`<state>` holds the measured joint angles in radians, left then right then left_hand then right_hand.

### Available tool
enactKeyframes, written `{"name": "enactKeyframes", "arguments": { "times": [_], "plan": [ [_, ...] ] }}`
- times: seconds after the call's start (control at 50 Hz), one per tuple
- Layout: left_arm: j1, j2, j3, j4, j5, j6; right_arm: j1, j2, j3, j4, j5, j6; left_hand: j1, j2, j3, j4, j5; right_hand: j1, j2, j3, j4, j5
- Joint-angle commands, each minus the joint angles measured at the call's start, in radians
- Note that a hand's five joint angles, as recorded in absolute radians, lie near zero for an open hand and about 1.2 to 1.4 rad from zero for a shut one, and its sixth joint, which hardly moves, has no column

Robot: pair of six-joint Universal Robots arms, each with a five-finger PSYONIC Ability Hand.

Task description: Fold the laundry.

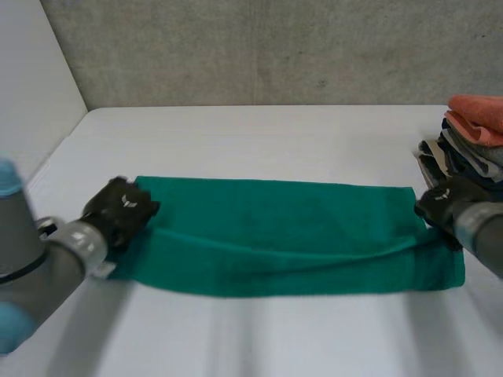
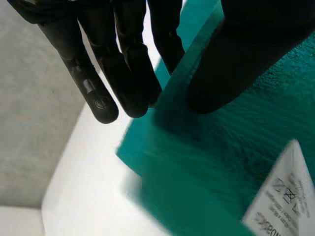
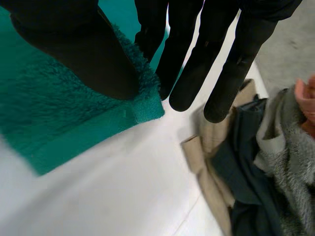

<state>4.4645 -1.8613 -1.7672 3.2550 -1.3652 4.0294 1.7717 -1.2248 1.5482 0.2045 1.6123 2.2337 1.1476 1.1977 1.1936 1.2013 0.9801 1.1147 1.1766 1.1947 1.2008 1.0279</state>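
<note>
Black against green, the left robot hand (image 1: 119, 210) pinches the near left corner of the long green terry towel (image 1: 283, 236) between thumb and fingers (a white care label (image 2: 283, 201) shows nearby). The right robot hand (image 1: 445, 203) pinches the near right corner likewise. The towel lies along the white surface (image 1: 259, 133), with a pile of folded clothes (image 1: 471, 145) just beside the right robot hand.
</note>
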Motion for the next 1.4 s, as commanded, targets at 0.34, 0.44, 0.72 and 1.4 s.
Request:
{"name": "enactKeyframes", "arguments": {
  "times": [0.34, 0.44, 0.72, 1.4],
  "plan": [
    [-0.136, -0.573, 0.614, 0.399, -0.077, -0.021, 0.064, 0.455, -0.387, -0.462, 0.136, 0.017, -0.973, -1.023, -1.019, -1.027, -0.98, -0.94, -1.002, -1.02, -1.026, -1.028],
    [-0.176, -0.541, 0.56, 0.436, -0.115, -0.027, 0.084, 0.403, -0.332, -0.458, 0.153, 0.079, -0.973, -1.023, -1.019, -1.027, -0.98, -0.94, -1.002, -1.02, -1.026, -1.028],
    [-0.169, -0.178, 0.18, 0.417, -0.161, -0.24, -0.027, 0.113, -0.007, -0.191, -0.09, 0.291, -0.973, -1.023, -1.019, -1.027, -0.98, -0.921, -0.983, -1.001, -1.007, -1.009],
    [-0.071, 0.056, 0.012, 0.342, 0.086, -0.707, -0.298, -0.059, 0.192, -0.491, -0.029, -0.272, -0.972, -1.022, -1.018, -1.026, -0.979, 0.282, 0.22, 0.202, 0.195, 0.194]
  ]
}}
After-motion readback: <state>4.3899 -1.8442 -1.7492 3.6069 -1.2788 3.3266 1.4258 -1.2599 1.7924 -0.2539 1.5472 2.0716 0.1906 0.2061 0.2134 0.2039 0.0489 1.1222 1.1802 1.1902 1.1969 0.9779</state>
